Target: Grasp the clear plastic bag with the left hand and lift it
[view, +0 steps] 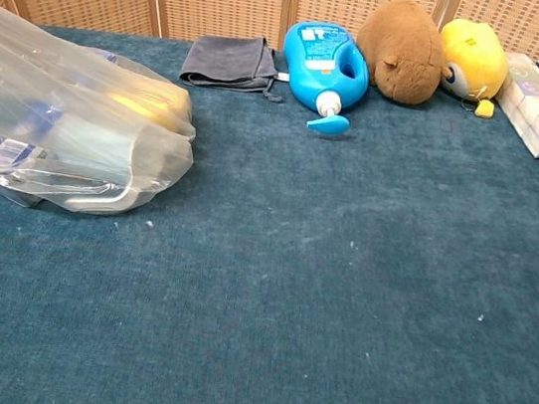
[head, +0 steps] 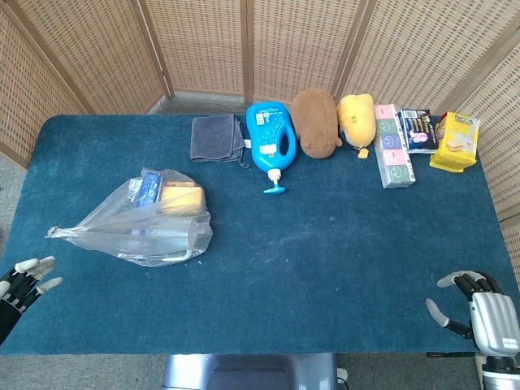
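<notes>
Left hand (head: 20,280) at the near left edge of the blue table (head: 325,244), only partly in frame, fingers (head: 36,264) spread apart and holding nothing; seen only from the head camera

Clear plastic bag (head: 142,223) lying flat on the cloth, up and to the right of those fingertips, apart from them, its gathered pointed end (head: 55,233) the part nearest to them; inside, a blue packet (head: 147,188) and something yellowish, other contents too blurred to name; in the chest view the bag (view: 68,134) filling the left side, untouched

Right hand (head: 481,307) at the near right corner, fingers loosely apart, thumb out to the side, gripping nothing; well apart from the bag, across the whole width of the table

Far beyond both sets of fingertips, a row along the back edge: grey cloth (head: 216,137), blue pump bottle (head: 271,138) lying on its side with nozzle toward the near edge, brown plush toy (head: 315,122), yellow plush toy (head: 356,119), tissue pack (head: 392,145), dark packet (head: 419,130), yellow packet (head: 456,141)

Wicker screen (head: 244,45) standing behind the table
</notes>
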Available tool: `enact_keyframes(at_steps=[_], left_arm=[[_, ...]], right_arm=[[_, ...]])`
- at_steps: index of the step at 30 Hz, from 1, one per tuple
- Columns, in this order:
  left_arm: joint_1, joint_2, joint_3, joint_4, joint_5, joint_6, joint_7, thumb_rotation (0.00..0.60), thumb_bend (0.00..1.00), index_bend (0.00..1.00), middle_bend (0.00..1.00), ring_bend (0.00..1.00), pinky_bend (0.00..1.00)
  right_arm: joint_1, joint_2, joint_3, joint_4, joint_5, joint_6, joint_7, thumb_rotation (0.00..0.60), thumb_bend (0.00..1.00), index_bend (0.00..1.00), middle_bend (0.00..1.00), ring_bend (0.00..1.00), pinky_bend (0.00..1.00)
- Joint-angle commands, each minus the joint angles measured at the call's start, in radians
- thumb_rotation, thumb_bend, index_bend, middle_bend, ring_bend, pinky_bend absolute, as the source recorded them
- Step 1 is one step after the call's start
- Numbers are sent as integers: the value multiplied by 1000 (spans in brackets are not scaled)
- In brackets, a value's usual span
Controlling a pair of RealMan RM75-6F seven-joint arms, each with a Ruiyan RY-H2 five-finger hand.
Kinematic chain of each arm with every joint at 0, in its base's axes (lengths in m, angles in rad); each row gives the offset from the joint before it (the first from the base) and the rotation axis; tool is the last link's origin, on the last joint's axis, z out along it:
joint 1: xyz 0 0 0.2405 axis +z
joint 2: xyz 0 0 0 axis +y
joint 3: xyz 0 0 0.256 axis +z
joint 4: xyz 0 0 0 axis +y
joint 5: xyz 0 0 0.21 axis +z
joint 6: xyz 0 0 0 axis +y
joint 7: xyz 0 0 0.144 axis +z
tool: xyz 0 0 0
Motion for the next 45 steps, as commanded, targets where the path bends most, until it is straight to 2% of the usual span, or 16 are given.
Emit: enact_keyframes(at_steps=[1, 4, 6, 10, 18, 31, 36, 45], left_arm=[[-12, -27, 10, 48, -9, 14, -117, 288, 304, 278, 206, 112, 200], [-18, -46, 17, 87, -6, 23, -214, 287, 304, 271, 205, 112, 200], [-22, -71, 14, 116, -23, 31, -325, 285, 305, 252, 205, 112, 200], [-26, -99, 16, 175, -18, 49, -415, 287, 304, 209, 206, 112, 200], [-40, -136, 23, 239, -9, 65, -497, 286, 290, 154, 205, 112, 200], [-77, -184, 49, 302, 45, 130, -644, 286, 286, 134, 203, 112, 206], [-99, -205, 65, 328, 49, 130, -710, 262, 287, 126, 202, 112, 208], [-134, -230, 79, 367, 37, 109, -771, 256, 286, 125, 199, 112, 208]], right_arm=[[0, -1, -1, 0, -1, 0, -1, 108, 323, 448, 419, 318, 233], [1, -2, -1, -1, -1, -2, -5, 109, 323, 448, 418, 318, 234], [5, -3, -1, -4, -2, -7, -10, 110, 323, 448, 419, 318, 234], [4, -2, -1, -8, -1, -6, -16, 111, 323, 448, 419, 318, 233], [7, -5, 0, -12, 2, -11, -27, 112, 323, 448, 419, 318, 232], [3, -4, 1, -13, 6, -3, -30, 109, 323, 448, 419, 318, 231], [1, -6, 0, -15, 4, 0, -31, 109, 323, 448, 419, 318, 231], [0, -3, 0, -21, 0, 6, -34, 112, 324, 448, 419, 318, 230]])
